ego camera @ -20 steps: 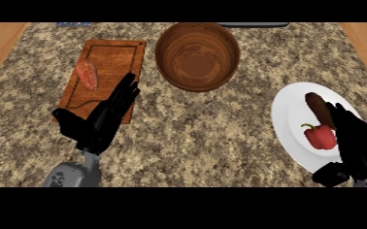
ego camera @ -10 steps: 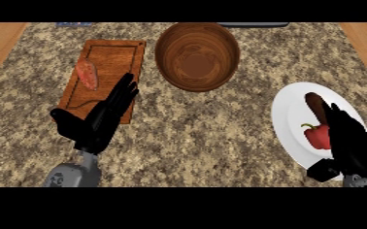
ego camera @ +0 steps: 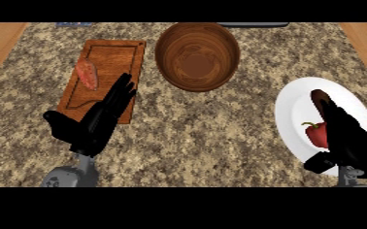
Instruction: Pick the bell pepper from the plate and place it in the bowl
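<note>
Right hand [ego camera: 345,136] lies over the white plate [ego camera: 295,107], fingers straight, just beside the red bell pepper [ego camera: 316,133] on that plate. Left hand [ego camera: 97,119] hovers open above the near end of the cutting board. Wooden bowl [ego camera: 198,56] stands well apart.

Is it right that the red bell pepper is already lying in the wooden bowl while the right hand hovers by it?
Not quite. In the head view the red bell pepper lies on the white plate, not in the wooden bowl, which holds nothing. The right hand is indeed by the pepper.
</note>
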Controlling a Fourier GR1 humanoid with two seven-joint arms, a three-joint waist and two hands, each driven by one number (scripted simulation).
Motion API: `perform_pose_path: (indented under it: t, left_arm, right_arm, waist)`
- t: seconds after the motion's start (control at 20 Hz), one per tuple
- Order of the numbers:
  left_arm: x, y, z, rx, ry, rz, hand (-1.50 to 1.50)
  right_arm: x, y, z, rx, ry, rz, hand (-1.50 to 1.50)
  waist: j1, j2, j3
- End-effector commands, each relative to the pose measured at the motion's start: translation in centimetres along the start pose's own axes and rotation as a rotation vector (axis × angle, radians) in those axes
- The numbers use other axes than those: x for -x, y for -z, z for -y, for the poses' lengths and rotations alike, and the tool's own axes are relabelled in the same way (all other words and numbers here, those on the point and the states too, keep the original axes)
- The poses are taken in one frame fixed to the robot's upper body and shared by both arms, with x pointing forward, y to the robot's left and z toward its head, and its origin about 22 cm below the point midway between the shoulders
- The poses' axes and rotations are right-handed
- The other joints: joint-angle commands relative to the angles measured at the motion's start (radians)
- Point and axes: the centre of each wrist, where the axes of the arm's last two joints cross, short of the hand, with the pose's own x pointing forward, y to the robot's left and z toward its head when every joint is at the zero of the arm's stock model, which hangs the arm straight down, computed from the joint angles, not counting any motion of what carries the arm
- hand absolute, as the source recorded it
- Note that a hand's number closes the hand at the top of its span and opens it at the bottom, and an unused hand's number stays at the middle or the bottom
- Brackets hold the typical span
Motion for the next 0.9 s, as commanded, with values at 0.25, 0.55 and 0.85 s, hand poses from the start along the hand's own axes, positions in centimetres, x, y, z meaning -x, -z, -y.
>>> perform_pose_path:
  t: [0.25,0.55,0.85]
  left_arm:
    - [1.0,1.1,-0.9,0.005,0.005,-0.006,0.0]
    - [0.7,0.9,-0.6,0.005,0.004,0.015,0.0]
    - [0.9,0.7,-0.5,0.01,-0.003,-0.01,0.0]
  right_arm:
    - [2.0,1.5,-2.2,0.03,0.013,0.007,-1.5]
    - [0.3,1.7,-3.4,0.058,-0.012,0.122,1.5]
    - [0.4,2.4,-2.1,0.062,-0.011,0.145,1.5]
  waist:
    - [-0.002,0.0,0.0]
    - [0.001,0.001,0.0]
    - [0.001,0.0,0.0]
